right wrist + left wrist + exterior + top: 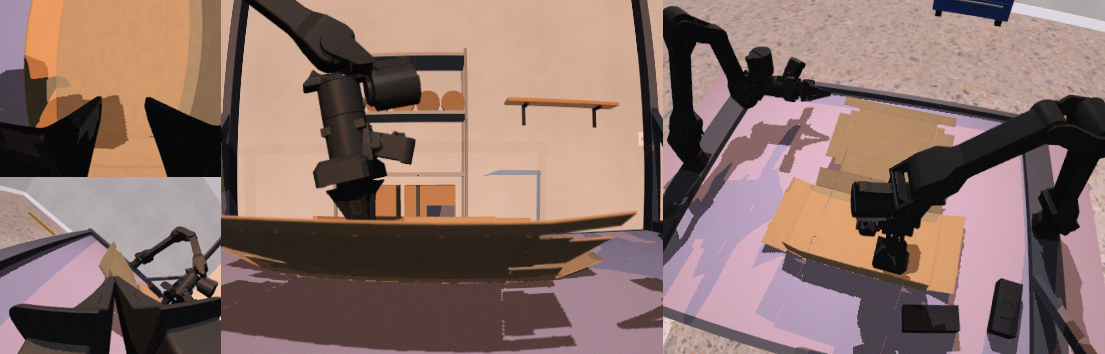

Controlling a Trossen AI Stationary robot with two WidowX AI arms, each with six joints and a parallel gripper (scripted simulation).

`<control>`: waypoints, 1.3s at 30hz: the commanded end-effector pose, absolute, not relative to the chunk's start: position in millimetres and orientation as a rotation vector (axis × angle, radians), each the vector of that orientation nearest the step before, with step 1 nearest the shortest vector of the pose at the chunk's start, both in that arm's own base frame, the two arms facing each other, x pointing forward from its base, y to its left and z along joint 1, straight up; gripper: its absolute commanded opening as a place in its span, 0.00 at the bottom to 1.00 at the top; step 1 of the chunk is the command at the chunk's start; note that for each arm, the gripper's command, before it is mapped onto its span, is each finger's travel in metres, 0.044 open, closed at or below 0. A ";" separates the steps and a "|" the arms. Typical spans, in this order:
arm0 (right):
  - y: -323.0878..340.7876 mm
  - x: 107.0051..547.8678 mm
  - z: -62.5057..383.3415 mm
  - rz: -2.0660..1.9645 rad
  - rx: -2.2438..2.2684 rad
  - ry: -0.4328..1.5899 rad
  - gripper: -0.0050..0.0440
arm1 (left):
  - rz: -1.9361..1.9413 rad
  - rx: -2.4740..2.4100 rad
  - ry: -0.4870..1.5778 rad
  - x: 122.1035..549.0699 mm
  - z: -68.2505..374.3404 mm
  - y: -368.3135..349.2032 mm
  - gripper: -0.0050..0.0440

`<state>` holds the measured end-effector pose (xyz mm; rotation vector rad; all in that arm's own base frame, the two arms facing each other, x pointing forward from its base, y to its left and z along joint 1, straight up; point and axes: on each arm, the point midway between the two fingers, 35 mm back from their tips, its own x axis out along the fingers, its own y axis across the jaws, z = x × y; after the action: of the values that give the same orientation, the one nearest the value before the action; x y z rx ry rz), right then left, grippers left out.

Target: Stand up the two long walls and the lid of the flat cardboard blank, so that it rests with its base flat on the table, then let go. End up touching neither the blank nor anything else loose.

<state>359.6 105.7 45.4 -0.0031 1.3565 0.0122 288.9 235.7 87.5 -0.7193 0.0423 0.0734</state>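
Observation:
The cardboard blank lies on the pink table mat, its far panels in shadow. In the exterior view its near long wall is tilted up only slightly. My right gripper points straight down at the blank's near right part, with its tips at or just above the cardboard. Its fingers stand apart with nothing between them, over the bare cardboard. It also shows behind the near wall. My left gripper is shut and empty in the air over the table's far left edge, away from the blank; its fingers are pressed together.
Two black blocks lie on the mat at the front right. A dark raised frame borders the table. A blue cabinet stands on the floor beyond. The right arm's base stands at the right edge.

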 end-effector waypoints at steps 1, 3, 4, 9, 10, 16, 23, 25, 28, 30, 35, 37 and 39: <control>107.5 361.6 46.3 0.019 0.007 1.341 0.51 | 0.073 -0.708 0.032 289.9 91.7 237.4 0.10; 107.5 361.6 43.0 0.019 0.007 1.341 0.51 | 0.073 -0.708 0.032 289.9 91.7 237.4 0.10; 107.5 361.6 41.3 0.019 0.007 1.341 0.51 | 0.073 -0.708 0.032 289.9 91.7 237.4 0.10; 107.4 361.4 33.0 0.019 0.007 1.342 0.51 | 0.073 -0.708 0.032 289.9 91.7 237.4 0.10; 107.4 361.3 31.4 0.019 0.007 1.342 0.51 | 0.073 -0.708 0.032 289.9 91.7 237.4 0.10; 107.3 361.1 24.8 0.019 0.007 1.342 0.51 | 0.073 -0.708 0.032 289.9 91.7 237.4 0.10; 107.1 360.7 13.2 0.019 0.007 1.342 0.51 | 0.073 -0.708 0.032 289.9 91.7 237.3 0.10; 107.1 360.6 9.9 0.019 0.007 1.342 0.51 | 0.073 -0.708 0.032 289.9 91.7 237.3 0.10; 107.7 360.4 10.7 0.019 0.006 1.345 0.51 | 0.073 -0.708 0.032 289.9 91.7 237.3 0.10; 107.0 357.5 6.3 0.017 0.004 1.353 0.51 | 0.073 -0.708 0.032 289.9 91.7 237.3 0.10; 105.0 351.0 -2.4 0.015 0.001 1.364 0.51 | 0.073 -0.708 0.032 289.9 91.7 237.3 0.10; 103.2 345.9 -8.1 0.013 0.000 1.367 0.51 | 0.073 -0.708 0.032 289.9 91.7 237.3 0.10; 101.1 340.9 -12.7 0.012 0.000 1.367 0.51 | 0.073 -0.708 0.032 289.9 91.7 237.3 0.10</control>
<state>363.0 107.1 15.8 0.0122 1.2963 0.0231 288.9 235.6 85.6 -0.7237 0.0447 0.0742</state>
